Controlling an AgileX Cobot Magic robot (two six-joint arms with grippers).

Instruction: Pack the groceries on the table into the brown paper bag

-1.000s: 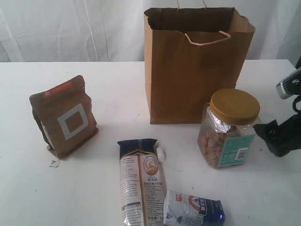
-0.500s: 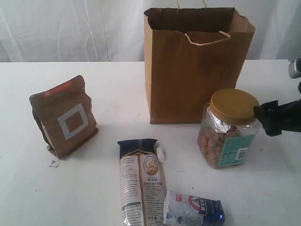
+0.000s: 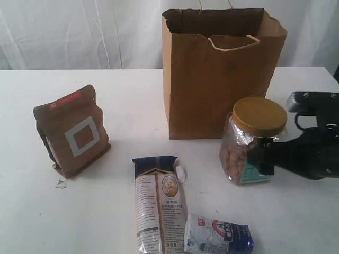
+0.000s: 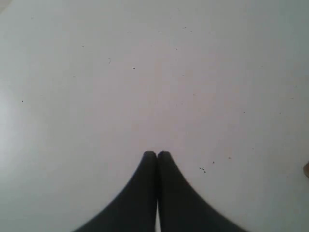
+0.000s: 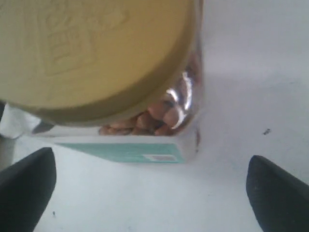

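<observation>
Yellow-lidded nut jar point(image 3: 246, 138): stands on the table point(image 3: 132, 100) just in front of the brown paper bag point(image 3: 212, 84), by its right front corner. Now leans a little, lid tipped toward the bag's middle compared with a second ago, body shifted slightly the same way. Looks nudged rather than lifted.

Right gripper point(image 5: 153, 192): a second ago well out to the right of the bag and clear of the jar; half a second ago level with the lid; now in against the jar's lower body. Jaws spread wide, jar framed between the two fingertips in the right wrist view, neither seen pressing the plastic. No hold yet.

Meaning for the task: approach done, grasp pending. Calls for a close on the jar body, then a lift above the bag's rim and a release inside. Risk of toppling the jar if pushed further before closing.

Left gripper point(image 4: 157, 155): pinched tight, holding nothing, over bare tabletop; place relative to the bag not readable.

Unmoved and outside the bag: brown pouch point(image 3: 72, 132) well to its left, long noodle packet point(image 3: 159, 203) and small blue-white carton point(image 3: 218, 239) farther out in front of it.
</observation>
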